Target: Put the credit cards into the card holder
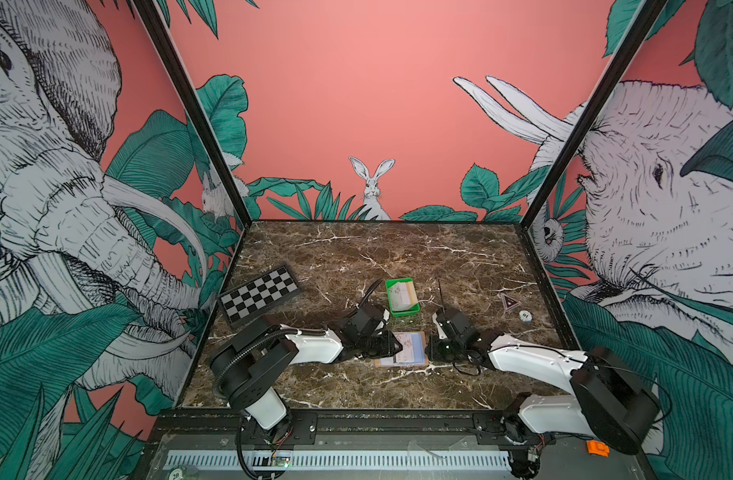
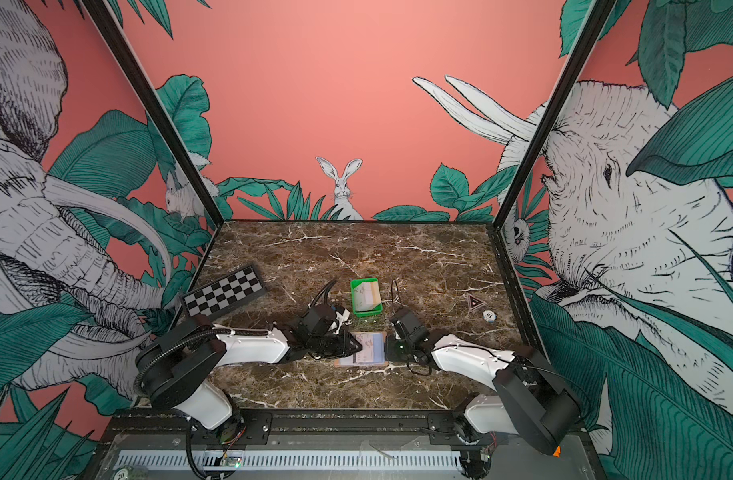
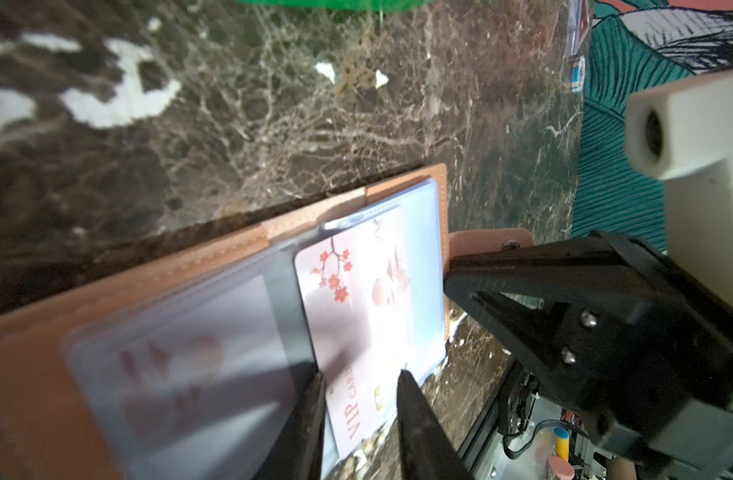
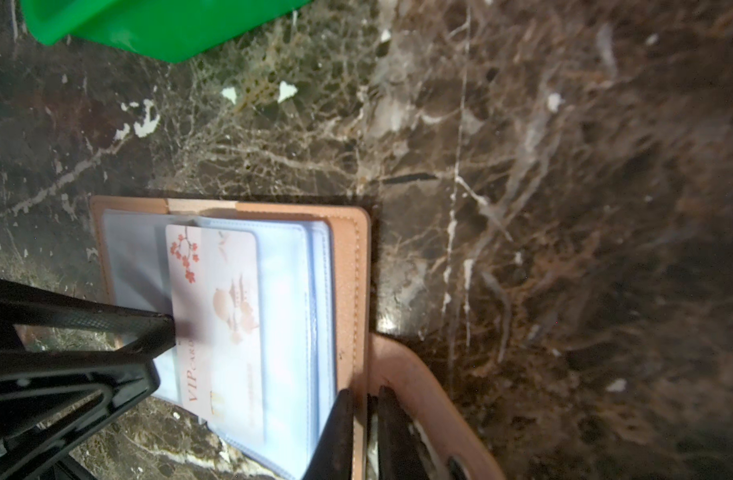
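The tan card holder (image 1: 418, 351) (image 2: 376, 352) lies open at the table's front middle, its bluish sleeves up. A whitish credit card (image 1: 406, 345) (image 3: 356, 291) (image 4: 219, 291) with red blossoms and VIP lettering lies across its spine, partly over the right-hand sleeve (image 4: 290, 291). My left gripper (image 1: 399, 347) (image 3: 360, 374) comes from the left, jaws a little apart, tips down on that card's near end. My right gripper (image 1: 432, 348) (image 4: 364, 395) is shut on the holder's right cover edge (image 4: 358, 291), next to the strap (image 4: 414, 374). More credit cards (image 1: 404, 296) lie in a green tray.
The green tray (image 1: 398, 283) (image 2: 362, 281) stands just behind the holder. A small chessboard (image 1: 258, 293) lies at the back left. A round chip (image 1: 525, 316) and a triangular sticker (image 1: 510, 302) are at the right. Printed walls close the table on three sides.
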